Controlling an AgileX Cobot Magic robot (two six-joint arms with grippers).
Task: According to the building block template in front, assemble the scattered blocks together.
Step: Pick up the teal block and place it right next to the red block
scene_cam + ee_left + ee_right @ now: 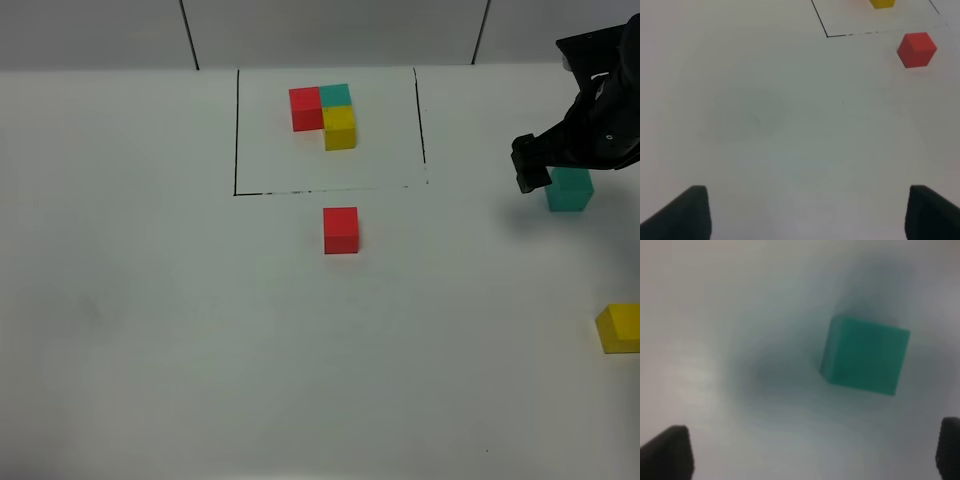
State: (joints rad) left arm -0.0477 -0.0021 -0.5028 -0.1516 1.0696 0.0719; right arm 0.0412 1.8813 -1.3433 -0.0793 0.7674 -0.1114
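Observation:
The building block template (325,112) is an L of joined red, teal and yellow cubes inside a black drawn frame at the table's far middle. The loose red cube (341,230) sits just in front of the frame and also shows in the left wrist view (916,49). The loose teal cube (571,191) lies at the right, partly under my right gripper (540,163). In the right wrist view the teal cube (865,355) lies ahead of the open, empty right gripper (812,440). The loose yellow cube (620,328) is at the right edge. My left gripper (807,200) is open and empty over bare table.
The white table (160,320) carries only the cubes and the black frame line (827,36). The template's yellow cube (882,3) shows at the edge of the left wrist view. The left arm is out of the exterior high view.

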